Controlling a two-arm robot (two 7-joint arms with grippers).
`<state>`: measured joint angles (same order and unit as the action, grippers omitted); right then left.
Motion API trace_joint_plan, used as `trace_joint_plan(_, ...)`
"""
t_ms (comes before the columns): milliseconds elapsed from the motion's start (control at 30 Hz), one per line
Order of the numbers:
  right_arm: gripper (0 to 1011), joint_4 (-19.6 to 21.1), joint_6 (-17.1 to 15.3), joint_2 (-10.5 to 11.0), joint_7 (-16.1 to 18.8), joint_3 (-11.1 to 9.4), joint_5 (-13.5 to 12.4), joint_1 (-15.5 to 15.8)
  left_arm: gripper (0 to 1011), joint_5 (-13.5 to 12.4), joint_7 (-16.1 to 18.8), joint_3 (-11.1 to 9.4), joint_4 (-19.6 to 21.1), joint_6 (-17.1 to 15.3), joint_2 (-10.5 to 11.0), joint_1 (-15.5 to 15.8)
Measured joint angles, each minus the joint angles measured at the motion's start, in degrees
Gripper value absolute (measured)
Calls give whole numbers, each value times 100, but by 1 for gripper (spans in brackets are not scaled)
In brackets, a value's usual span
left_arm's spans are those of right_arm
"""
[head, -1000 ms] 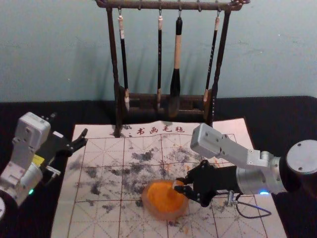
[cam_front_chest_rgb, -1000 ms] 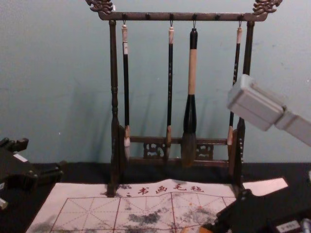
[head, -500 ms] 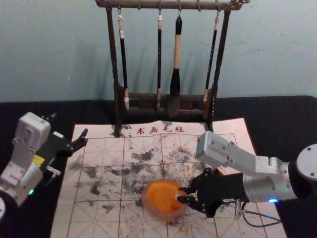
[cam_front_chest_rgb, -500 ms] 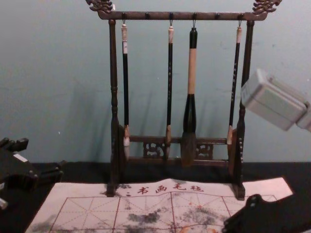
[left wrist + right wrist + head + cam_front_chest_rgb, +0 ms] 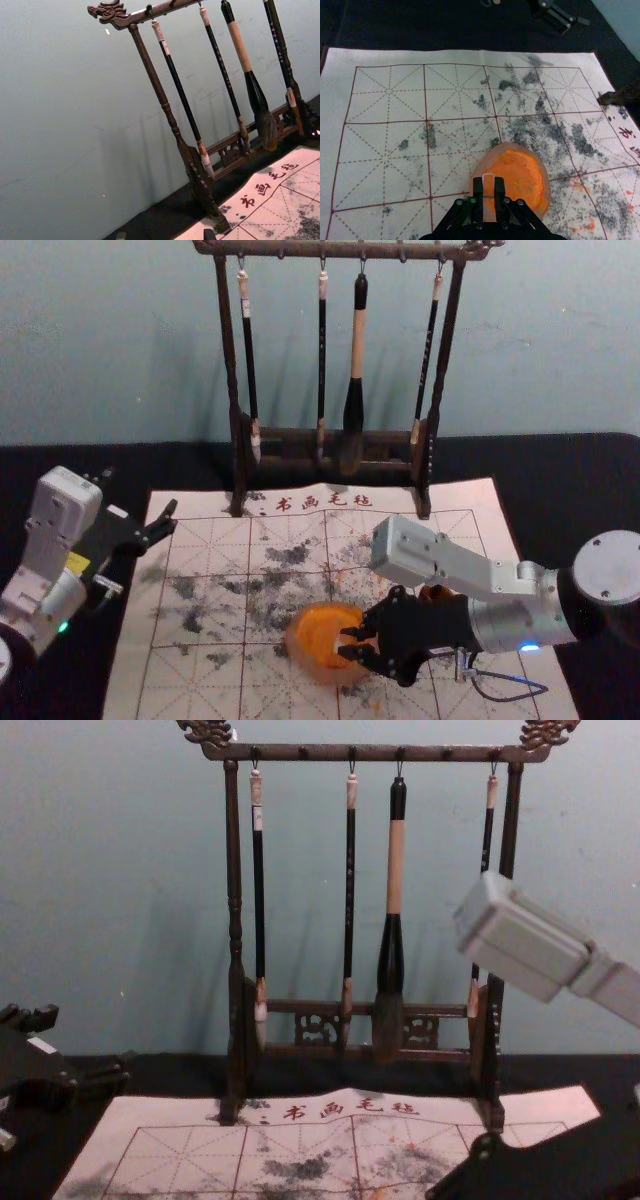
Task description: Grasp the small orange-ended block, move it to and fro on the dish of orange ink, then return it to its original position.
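Sliding small pale rectangular block (image 5: 488,187) (pinched snugly in right gripper (image 5: 344,642)) back leftward over round dish of orange ink (image 5: 302,657), likely mid-rub; leaving left gripper (image 5: 140,492) spread by white cloth mat's (image 5: 200,690) far-left corner.

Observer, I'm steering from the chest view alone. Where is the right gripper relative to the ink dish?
Observer: In the head view, the right gripper is over the right-hand part of the dish.

Operator: Does it have the block?

Observer: Yes, the right wrist view shows the small block between its fingers.

Operator: Anything close by that I could bump?

Observer: In the head view, a small brownish-orange object sits just beyond the gripper, partly hidden by the arm; I can't tell what it is.
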<state>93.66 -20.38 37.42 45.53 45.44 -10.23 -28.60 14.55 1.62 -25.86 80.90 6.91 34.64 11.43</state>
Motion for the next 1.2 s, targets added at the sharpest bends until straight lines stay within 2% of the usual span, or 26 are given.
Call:
trace_joint_plan(333, 88, -221, -9, -157, -29, 79, 131, -171, 1001, 0, 0, 0, 0, 0, 0, 0)
trace_joint_plan(733, 88, -538, -70, -310, -131, 22, 256, -328, 1002, 0, 0, 0, 0, 0, 0, 0)
trace_joint_plan(1000, 88, -429, -97, -176, -108, -28, 278, -287, 1002, 0, 0, 0, 0, 0, 0, 0)
trace_joint_plan(1200, 88, -174, -96, 14, -31, -63, 270, -172, 1001, 0, 0, 0, 0, 0, 0, 0)
